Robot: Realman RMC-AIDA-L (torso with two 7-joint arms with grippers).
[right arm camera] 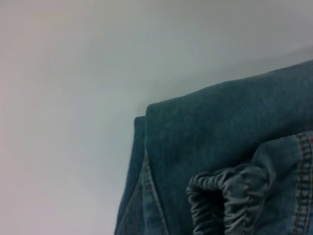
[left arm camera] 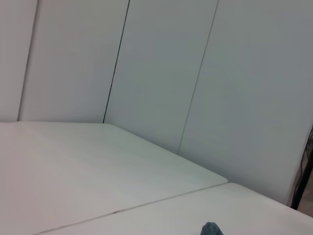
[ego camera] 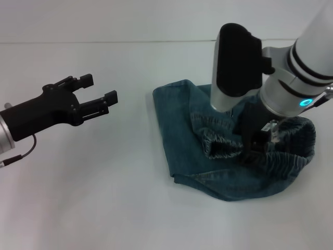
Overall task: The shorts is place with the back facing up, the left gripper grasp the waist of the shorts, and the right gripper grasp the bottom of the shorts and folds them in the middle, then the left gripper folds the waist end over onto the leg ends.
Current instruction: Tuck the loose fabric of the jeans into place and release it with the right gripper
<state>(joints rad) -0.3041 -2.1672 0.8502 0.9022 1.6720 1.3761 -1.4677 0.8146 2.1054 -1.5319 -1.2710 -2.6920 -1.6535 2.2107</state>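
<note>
- Blue-green denim: the shorts (ego camera: 208, 140), lying crumpled and folded over on the white table (ego camera: 104, 198), toward the robot's right half of it.
- Gathered, ruffled elastic of the waist (ego camera: 223, 146) bunched up in the middle of the shorts, curling back on itself; more ruffled band along the edge of the shorts on the robot's right.
- Smooth folded denim forming the side of the shorts toward the robot's left, with a corner at the far end.
- The right gripper (ego camera: 257, 146) down on the shorts, just beside the bunched waist, at the end of a silver-grey arm coming in from the robot's right; jaws mostly hidden by the wrist and cloth, so cannot tell whether open or closed.
- The left gripper (ego camera: 99, 94) well apart from the shorts, on the robot's left of them, hovering above bare table; jaws spread apart, holding nothing.
- From the right wrist: folded denim corner and the ruffled waist (right arm camera: 220, 200) close up, orange stitching beside it.
- From the left wrist: table, pale wall panels (left arm camera: 161, 73), and a small tip of the shorts (left arm camera: 212, 229) at the picture's edge.
</note>
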